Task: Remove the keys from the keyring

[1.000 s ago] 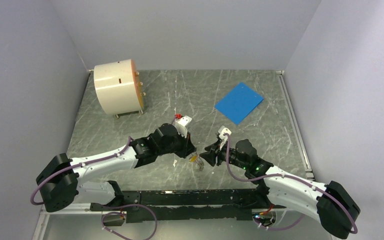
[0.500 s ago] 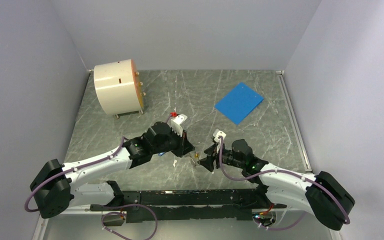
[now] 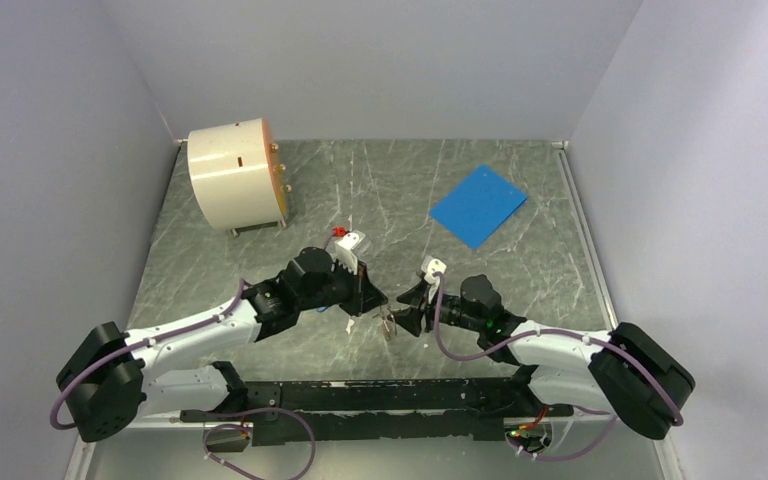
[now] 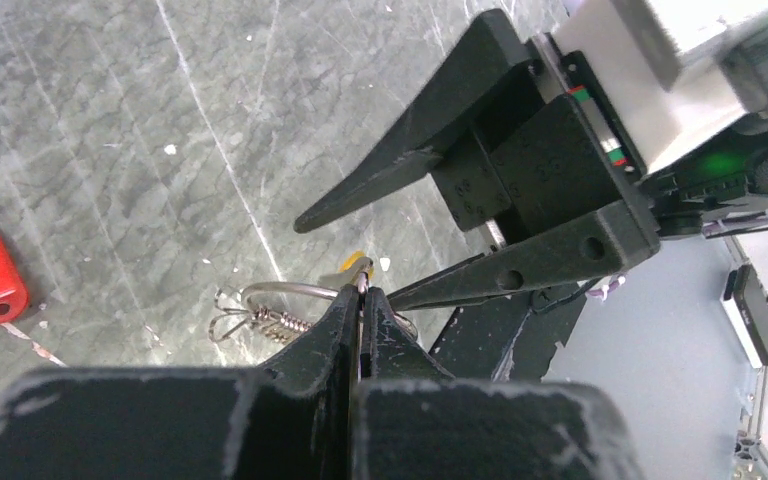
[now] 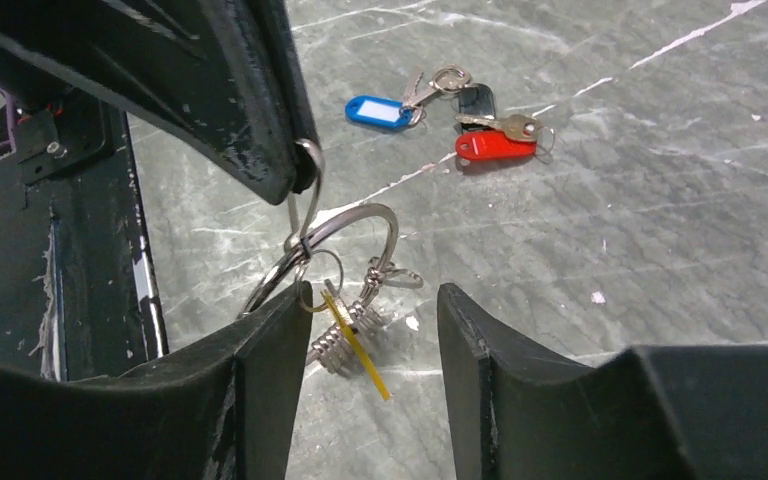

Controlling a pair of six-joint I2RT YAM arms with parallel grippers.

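The left gripper [image 3: 371, 297] is pressed together, and its fingertips pinch one of the small metal loops of the keyring [image 5: 355, 222]. The keyring hangs from that pinch low over the table [image 3: 520, 270], between the two arms near the table's front edge. Whether its lower end touches the surface cannot be told. A coiled metal piece [image 5: 335, 345] and the orange-yellow key tag [image 5: 357, 345] hang at the bottom of the keyring. The right gripper [image 5: 375, 292] is spread. Its jaws stand on either side of the hanging parts, and one finger [image 5: 270, 370] sits just beside the wire of the ring. The red key [image 5: 495, 147] lies flat on the table, off the keyring and well apart from it. It touches a metal key, and a blue tag [image 5: 380, 111] lies near it.
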